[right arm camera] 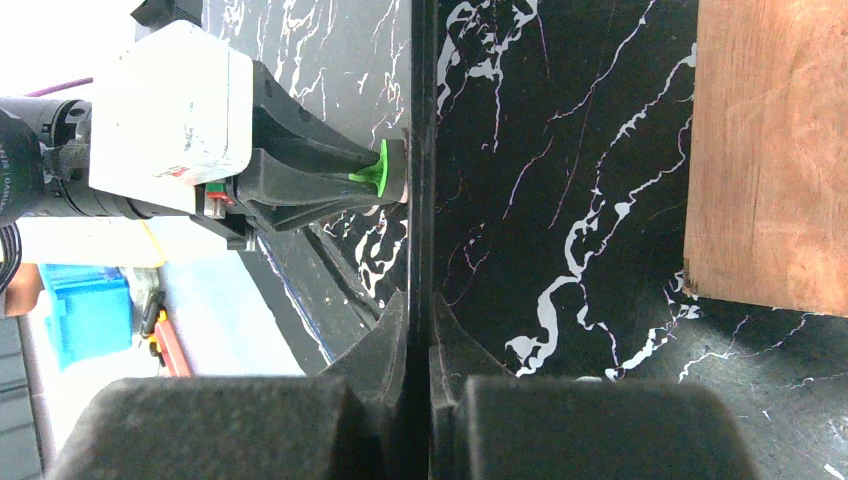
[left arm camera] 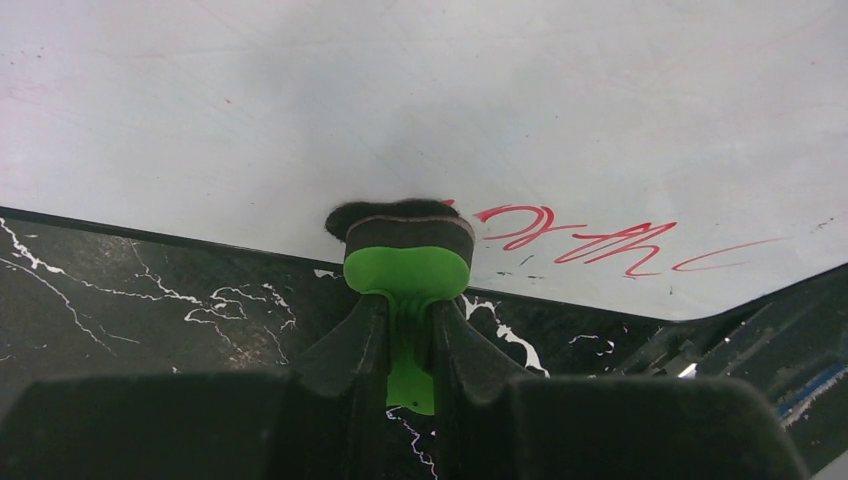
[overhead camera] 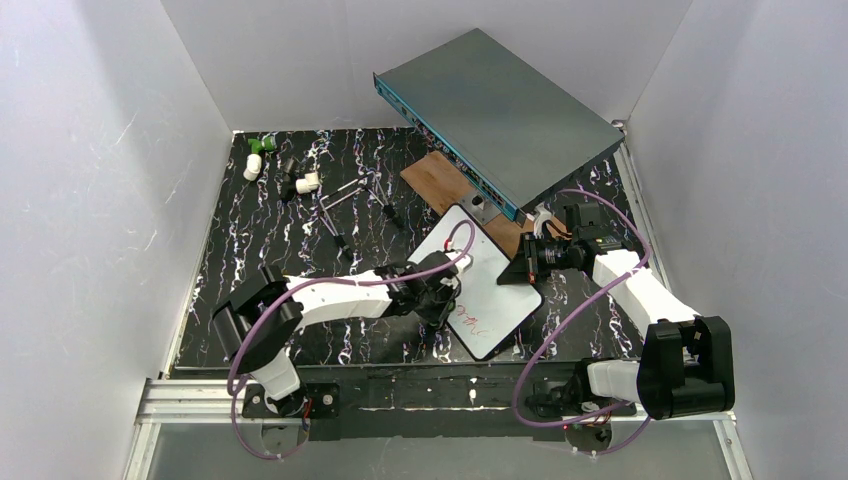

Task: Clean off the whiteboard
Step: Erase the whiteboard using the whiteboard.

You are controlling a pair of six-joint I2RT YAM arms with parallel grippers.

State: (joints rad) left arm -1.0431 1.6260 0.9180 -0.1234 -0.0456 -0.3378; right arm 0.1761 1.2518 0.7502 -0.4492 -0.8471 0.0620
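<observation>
From above, the whiteboard point(overhead camera: 490, 275) lies between the left gripper point(overhead camera: 445, 295) and the right gripper point(overhead camera: 520, 268), mostly blank. The left wrist view shows its jaws clamped on a green eraser point(left arm camera: 408, 262), felt touching the board, red writing point(left arm camera: 590, 238) just right. The right wrist view shows jaws pinching the board's thin edge, with a wooden plank point(right arm camera: 770, 150) rightward.

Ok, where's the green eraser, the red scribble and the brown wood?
Green eraser point(left arm camera: 406, 272): left wrist view, on its green back.
Red scribble point(left arm camera: 605, 243): left wrist view, on a middle stroke of the writing.
Brown wood point(right arm camera: 770, 150): right wrist view, on its flat top.
</observation>
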